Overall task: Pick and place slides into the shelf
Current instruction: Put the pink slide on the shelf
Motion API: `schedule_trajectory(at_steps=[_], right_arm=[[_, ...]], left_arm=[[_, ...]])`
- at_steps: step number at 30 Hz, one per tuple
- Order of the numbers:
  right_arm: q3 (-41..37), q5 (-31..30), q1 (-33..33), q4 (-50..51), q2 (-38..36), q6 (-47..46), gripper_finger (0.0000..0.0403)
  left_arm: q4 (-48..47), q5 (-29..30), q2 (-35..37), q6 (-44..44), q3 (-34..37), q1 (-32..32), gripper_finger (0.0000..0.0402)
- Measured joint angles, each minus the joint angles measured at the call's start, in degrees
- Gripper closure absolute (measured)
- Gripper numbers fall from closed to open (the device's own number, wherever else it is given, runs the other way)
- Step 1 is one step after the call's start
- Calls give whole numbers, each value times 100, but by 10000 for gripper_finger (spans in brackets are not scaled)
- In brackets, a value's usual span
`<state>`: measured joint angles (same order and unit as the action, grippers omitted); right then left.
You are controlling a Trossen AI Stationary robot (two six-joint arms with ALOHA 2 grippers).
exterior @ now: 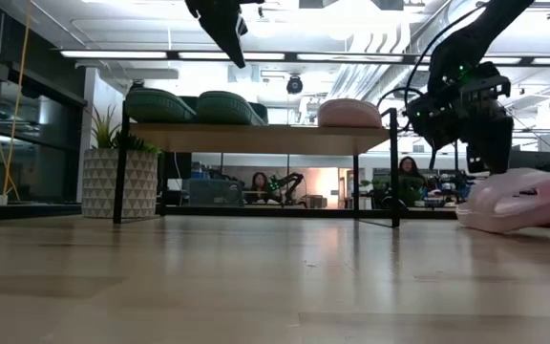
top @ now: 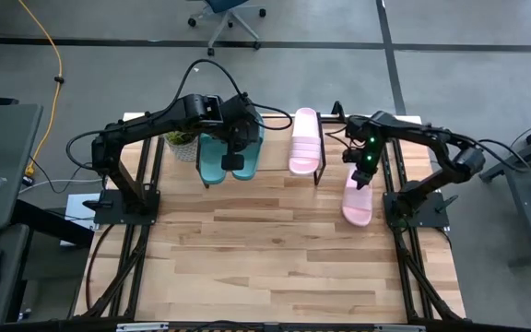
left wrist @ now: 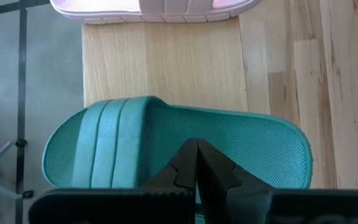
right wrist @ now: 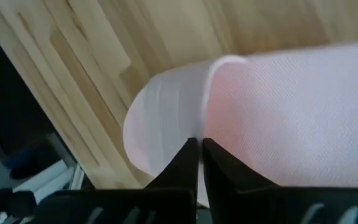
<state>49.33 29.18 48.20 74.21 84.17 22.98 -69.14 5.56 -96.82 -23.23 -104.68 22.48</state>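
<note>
Slides: three on the shelf, one on the tabletop.

High view: two teal slides (top: pixel 218 157) and one pink slide (top: pixel 304 140) lie on the shelf (top: pixel 279 138); left gripper (top: pixel 232 162) hangs above the teal pair, right gripper (top: pixel 363 178) over the second pink slide (top: pixel 358 201) on the table (top: pixel 275 258).
Low view: potted plant (exterior: pixel 113 167) beside the shelf.
Left wrist view: fingers (left wrist: pixel 185 168) closed together, empty.
Right wrist view: fingers (right wrist: pixel 188 158) closed, touching the strap's edge.

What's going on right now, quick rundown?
Left gripper shut, above the teal slides on the shelf. Right gripper shut, over the pink slide on the table. Other pink slide shelved. Nothing blocking.
</note>
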Motion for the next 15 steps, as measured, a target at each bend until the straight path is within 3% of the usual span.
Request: schedule_trajectory(at_steps=[8, 15], right_arm=[[2, 106, 175, -179, -49, 7, 393], [2, 74, 176, -220, -52, 59, 324]], left_arm=[[2, 0, 0, -41, 0, 0, 402], [2, 0, 0, -50, 0, 0, 401]])
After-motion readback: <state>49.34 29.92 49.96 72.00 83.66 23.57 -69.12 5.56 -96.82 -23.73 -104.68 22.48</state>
